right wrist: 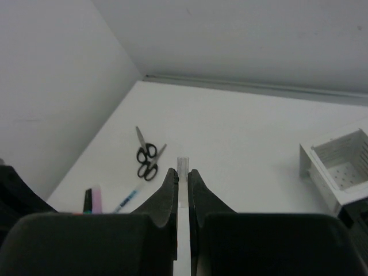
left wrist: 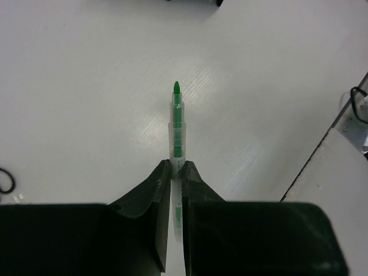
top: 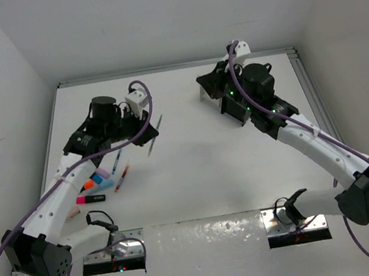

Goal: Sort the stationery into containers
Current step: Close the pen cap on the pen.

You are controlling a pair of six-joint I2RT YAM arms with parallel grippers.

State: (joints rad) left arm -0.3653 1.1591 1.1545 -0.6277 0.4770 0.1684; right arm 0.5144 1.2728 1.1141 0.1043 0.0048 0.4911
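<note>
My left gripper (top: pixel 144 136) (left wrist: pixel 177 164) is shut on a thin clear pen with a green tip (left wrist: pixel 177 123), held above the bare table; the pen also shows in the top view (top: pixel 155 134). My right gripper (top: pixel 207 82) (right wrist: pixel 183 171) is shut on a thin clear pen barrel (right wrist: pixel 183 164), held up at the back beside the containers. The white box (right wrist: pixel 339 167) and the black box (top: pixel 234 111) stand under the right arm. Black-handled scissors (right wrist: pixel 146 158) lie on the table. Orange (top: pixel 90 183), blue (top: pixel 105 185), purple (top: pixel 103 172) and pink (top: pixel 91 198) highlighters lie at the left.
A red pen (top: pixel 125 175) lies by the highlighters, and a blue pen (right wrist: pixel 127 198) lies near the scissors. White walls close the left, back and right. Two metal base plates (top: pixel 115 252) sit at the near edge.
</note>
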